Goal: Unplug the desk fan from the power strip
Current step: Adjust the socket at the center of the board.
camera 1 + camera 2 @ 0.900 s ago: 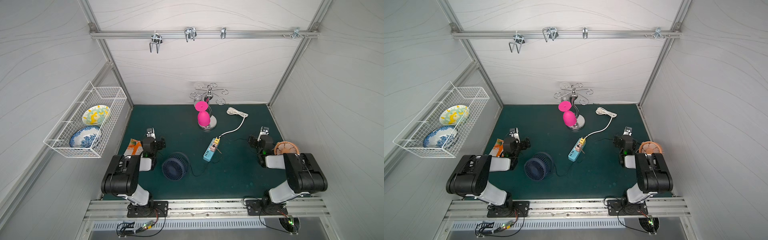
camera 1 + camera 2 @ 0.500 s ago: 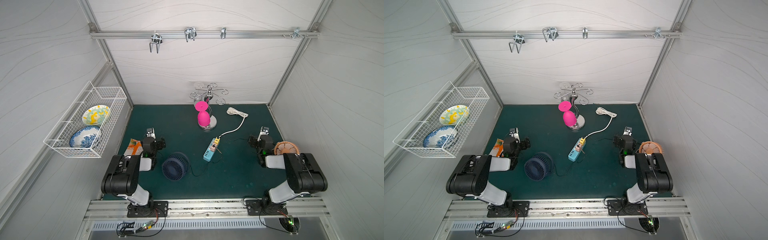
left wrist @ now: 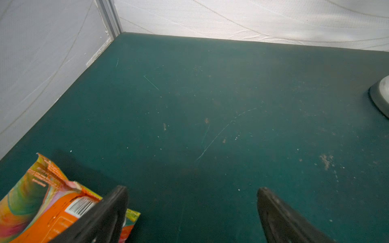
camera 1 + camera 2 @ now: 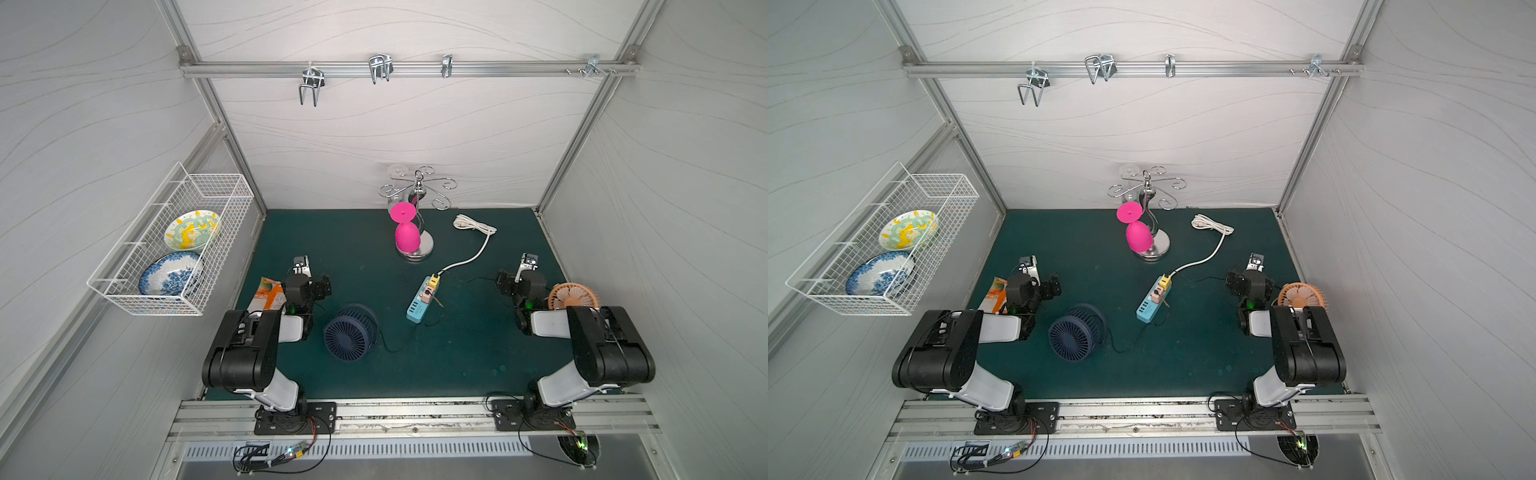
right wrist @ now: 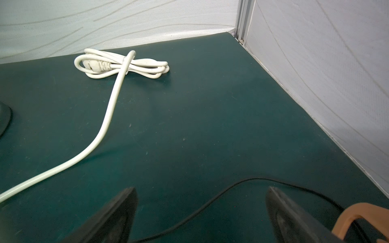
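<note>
My left tool (image 3: 192, 194) and right tool (image 5: 201, 194) gape wide, empty. The light-blue rectangular power strip (image 4: 423, 301) lies between them, likely reachable by either. The navy round desk fan (image 4: 351, 333) appears cabled to its port end.

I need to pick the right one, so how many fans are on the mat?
2: a navy fan near the left arm, and an orange fan beside the right arm, partly hidden by it.

Robot test cell, lab type. White panel walls (image 4: 374, 137), aluminium frame (image 4: 235, 156) enclose green mat (image 4: 457, 361). Two arm bases (image 4: 295, 417) bolted on rail (image 4: 415, 411) at mat's near edge. Hook bar (image 4: 415, 68) above far edge. Wire basket (image 4: 216, 187) left of mat.
</note>
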You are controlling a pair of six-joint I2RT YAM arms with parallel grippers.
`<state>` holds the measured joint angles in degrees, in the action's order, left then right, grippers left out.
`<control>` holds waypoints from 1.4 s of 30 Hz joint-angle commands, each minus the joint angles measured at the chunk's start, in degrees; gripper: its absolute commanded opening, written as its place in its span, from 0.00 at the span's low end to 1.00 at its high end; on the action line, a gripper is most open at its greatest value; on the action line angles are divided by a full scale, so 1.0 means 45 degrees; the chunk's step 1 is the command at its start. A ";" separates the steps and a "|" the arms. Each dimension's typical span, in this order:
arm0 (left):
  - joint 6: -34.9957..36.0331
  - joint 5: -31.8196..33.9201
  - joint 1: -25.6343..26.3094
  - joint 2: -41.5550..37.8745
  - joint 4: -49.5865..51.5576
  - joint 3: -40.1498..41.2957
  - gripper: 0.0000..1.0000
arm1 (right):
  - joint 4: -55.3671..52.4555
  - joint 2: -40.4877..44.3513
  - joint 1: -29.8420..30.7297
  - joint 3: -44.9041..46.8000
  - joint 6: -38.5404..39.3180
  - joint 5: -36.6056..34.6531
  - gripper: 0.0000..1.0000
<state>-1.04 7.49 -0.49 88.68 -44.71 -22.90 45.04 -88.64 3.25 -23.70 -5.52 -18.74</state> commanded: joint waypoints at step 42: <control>-0.5025 -0.5094 0.3019 -0.4754 1.3396 -0.6854 0.86 | -1.6682 0.2827 -0.0396 -0.9386 -0.6321 0.7945 0.92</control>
<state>-24.88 -16.05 11.49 68.60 14.85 -54.76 -24.12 -75.16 -1.93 -64.58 -35.11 10.81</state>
